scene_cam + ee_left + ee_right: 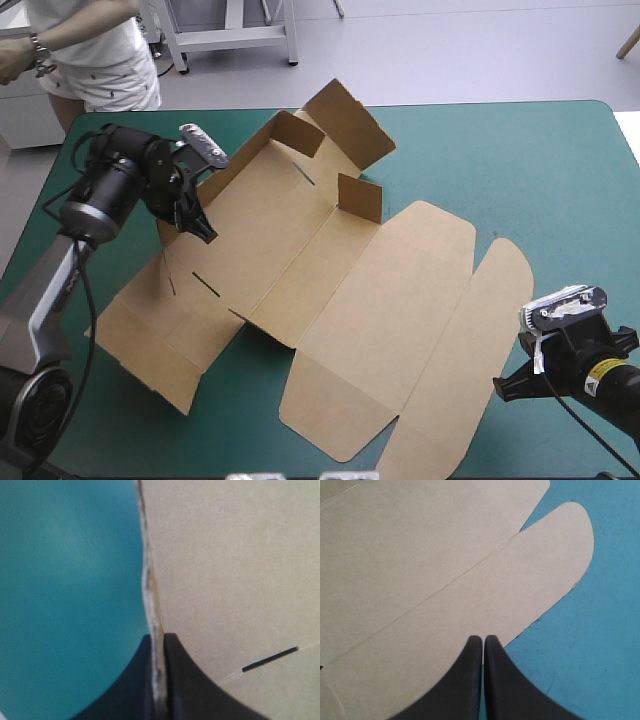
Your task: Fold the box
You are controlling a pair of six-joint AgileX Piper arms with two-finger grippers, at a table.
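High view: the box [330, 290] sprawls mid-frame on the worktop [560, 180], with my left pincer [205, 232] at upper left. Left wrist: it's clamped on the board's edge, so I'd swing slowly along the crease. Right wrist: my right pincer [483, 639] is closed and empty over the lid flap [535, 570].

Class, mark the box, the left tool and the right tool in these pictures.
box [370, 290]: high view, flat middle panel.
left tool [157, 636]: left wrist view, fingertips pinching the box's edge.
right tool [483, 637]: right wrist view, where shut fingertips meet.
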